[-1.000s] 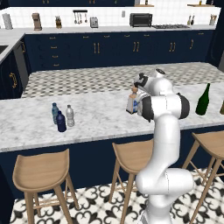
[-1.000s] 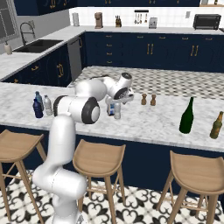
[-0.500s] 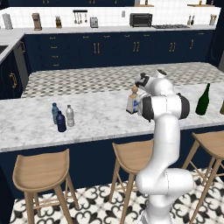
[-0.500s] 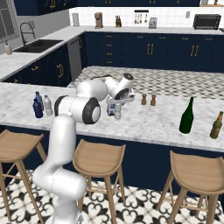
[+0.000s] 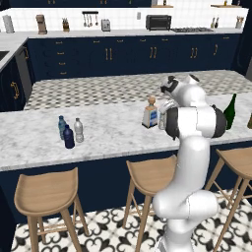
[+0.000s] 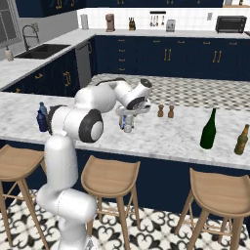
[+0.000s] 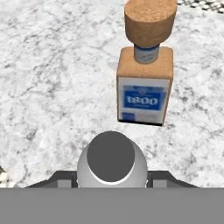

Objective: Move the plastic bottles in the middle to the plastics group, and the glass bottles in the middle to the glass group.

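End effector [image 6: 128, 118] sits low over the middle of the table [image 5: 113, 133], pointing down, directly above a clear plastic bottle [image 7: 111, 165] whose grey cap nearly fills the lower middle of the hand view. The dark fingers [image 7: 61, 178] flank the bottle's shoulders at either side; whether the pads actually press on it cannot be told, so the grip state is undetermined.

Arm pose: the white arm rises from the base, folds at a large dark-jointed elbow near the table's front edge, then reaches forward with the wrist bent downward. In the right base view the bottle [image 6: 128, 123] stands upright on the marble under the hand.

Glass bottle [image 7: 146, 83], square-shouldered, white-and-blue label, brown cork stopper: upright, just beyond the plastic bottle along the hand's line of sight, apart from it. In the left base view it [image 5: 150, 114] stands just left of the wrist.

Plastics group at the table's left part: pale-blue bottle [image 5: 61, 126], dark navy bottle [image 5: 69, 137], and a second clear bottle [image 5: 78, 130] close beside them, all upright.

Green wine bottle [image 6: 209, 129] stands well to the right, an amber bottle [image 6: 240, 140] further right. Two small brown shakers [image 6: 165, 111] stand behind the hand.
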Tool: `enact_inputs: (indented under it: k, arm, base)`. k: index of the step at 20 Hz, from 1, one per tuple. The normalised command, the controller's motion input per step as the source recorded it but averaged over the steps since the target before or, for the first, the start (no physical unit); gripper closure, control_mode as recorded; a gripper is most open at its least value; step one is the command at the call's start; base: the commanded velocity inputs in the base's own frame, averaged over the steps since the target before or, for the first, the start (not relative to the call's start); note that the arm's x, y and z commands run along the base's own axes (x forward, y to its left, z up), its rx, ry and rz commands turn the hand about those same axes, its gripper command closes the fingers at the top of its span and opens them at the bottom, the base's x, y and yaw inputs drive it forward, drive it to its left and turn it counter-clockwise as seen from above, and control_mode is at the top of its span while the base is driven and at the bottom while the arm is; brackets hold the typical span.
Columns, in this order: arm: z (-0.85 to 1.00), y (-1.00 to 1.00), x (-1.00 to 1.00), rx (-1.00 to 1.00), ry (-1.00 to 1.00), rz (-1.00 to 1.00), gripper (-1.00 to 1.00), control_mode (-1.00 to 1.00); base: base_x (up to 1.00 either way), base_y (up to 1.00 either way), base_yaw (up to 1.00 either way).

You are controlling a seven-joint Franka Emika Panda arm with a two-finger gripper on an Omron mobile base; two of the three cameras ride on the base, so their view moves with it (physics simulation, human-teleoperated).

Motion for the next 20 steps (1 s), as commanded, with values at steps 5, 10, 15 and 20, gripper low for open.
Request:
enact_inputs:
  k: [5, 10, 15, 20]
  arm:
    - [0.15, 0.83, -0.91, 0.00, -0.07, 0.03, 1.00, -1.00]
    - [0.09, 1.00, -0.09, 0.00, -0.09, 0.10, 1.00, -1.00]
    - [0.14, 1.00, 0.24, 0.00, -0.01, 0.15, 1.00, -1.00]
    - [0.18, 1.00, 0.72, -0.01, 0.01, 0.18, 1.00, -1.00]
  base:
    - [0.00, 0.00, 0.00]
    - [0.00, 0.00, 0.00]
    - [0.00, 0.00, 0.00]
    - [0.00, 0.00, 0.00]
